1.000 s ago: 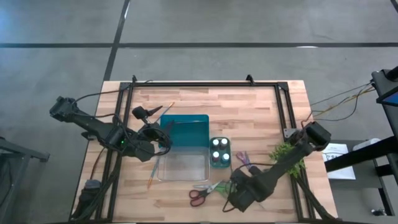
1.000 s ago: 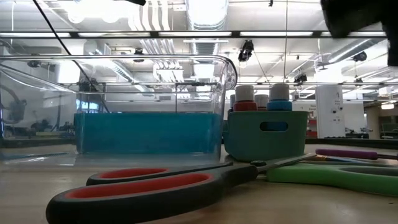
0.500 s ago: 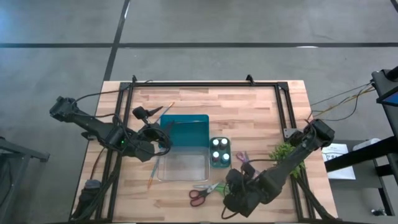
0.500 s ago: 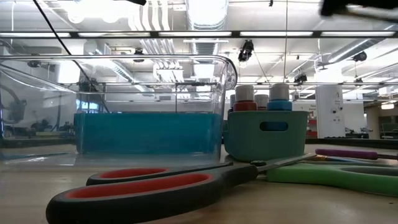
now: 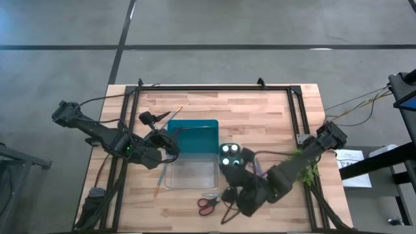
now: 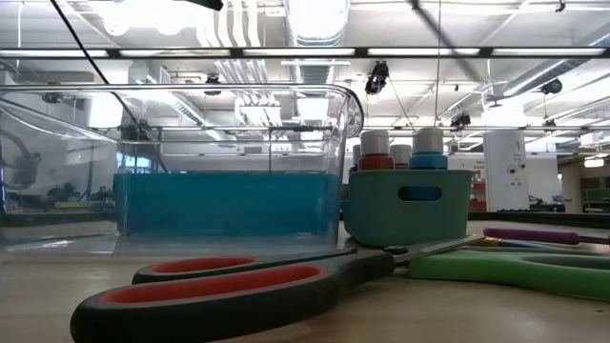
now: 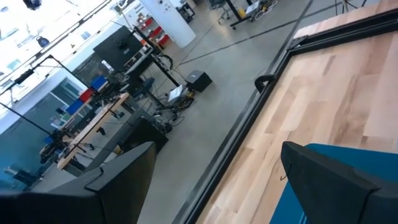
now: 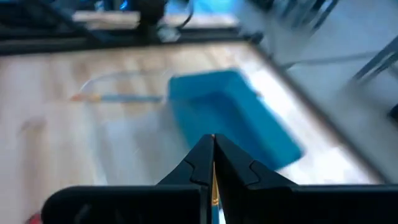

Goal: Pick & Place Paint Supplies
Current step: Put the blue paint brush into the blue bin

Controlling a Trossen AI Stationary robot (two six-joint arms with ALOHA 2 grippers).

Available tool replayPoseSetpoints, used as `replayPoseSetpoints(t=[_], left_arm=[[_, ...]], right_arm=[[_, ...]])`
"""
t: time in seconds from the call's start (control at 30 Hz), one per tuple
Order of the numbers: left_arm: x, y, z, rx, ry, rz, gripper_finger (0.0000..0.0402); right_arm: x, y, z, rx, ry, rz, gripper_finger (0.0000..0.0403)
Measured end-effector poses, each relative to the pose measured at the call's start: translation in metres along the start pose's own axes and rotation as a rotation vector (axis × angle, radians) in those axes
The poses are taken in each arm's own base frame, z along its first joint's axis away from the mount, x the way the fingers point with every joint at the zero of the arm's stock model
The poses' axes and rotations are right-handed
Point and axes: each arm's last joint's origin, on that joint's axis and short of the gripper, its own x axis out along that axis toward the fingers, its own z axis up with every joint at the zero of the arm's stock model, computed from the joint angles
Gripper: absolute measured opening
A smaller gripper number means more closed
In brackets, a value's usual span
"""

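From above, the teal tray [image 5: 195,136] adjoins the clear bin [image 5: 190,174]; both look bare inside. The small teal caddy [image 5: 231,168] holds white-capped paint bottles [image 5: 227,150]. The left gripper [image 5: 170,144], fingers spread, sits at the tray's left edge. The right gripper [image 5: 233,164], pressed together, hangs over the caddy. A brush [image 5: 160,184] lies lengthwise left of the bin.

At table level, red-handled scissors [image 6: 229,286] lie flat, blades toward the caddy [image 6: 408,205].

The right wrist view is blurred; something thin may sit between its closed fingertips [image 8: 211,163].
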Motion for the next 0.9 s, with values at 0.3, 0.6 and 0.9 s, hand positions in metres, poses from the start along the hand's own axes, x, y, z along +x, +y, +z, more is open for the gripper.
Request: replayPoseSetpoints(t=[0.3, 0.6, 0.9], left_arm=[[0.000, 0.004, -0.003, 0.023, 0.003, 0.124, 0.0353], [-0.001, 0.008, -0.020, 0.053, 0.037, 0.147, 0.0353], [-0.001, 0.010, -0.025, 0.056, 0.046, 0.150, 0.0353]], right_arm=[[0.046, -0.007, 0.036, -0.165, -0.201, 0.022, 0.0007], [0.094, -0.031, 0.024, -0.257, -0.327, 0.076, 0.0007], [0.136, -0.080, -0.004, -0.286, -0.397, 0.251, 0.0007]])
